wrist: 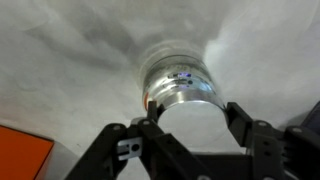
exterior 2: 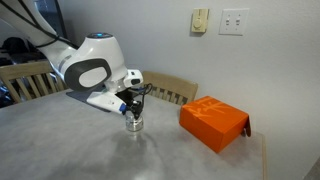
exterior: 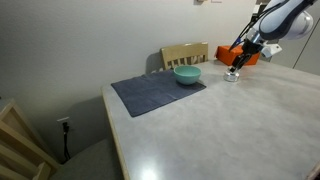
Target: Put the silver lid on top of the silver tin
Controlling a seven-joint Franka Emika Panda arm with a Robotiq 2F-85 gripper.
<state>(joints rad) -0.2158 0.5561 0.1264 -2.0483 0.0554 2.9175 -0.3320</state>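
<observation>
Directly below the tool [wrist: 190, 128] — silver tin [wrist: 180, 85]; centred.

Readable text: none in any view.
Silver tin [wrist: 180, 88]: small dark marks on its side, too blurred to read.
Orange box [exterior 2: 213, 122]: pale design on top, no legible print.
</observation>
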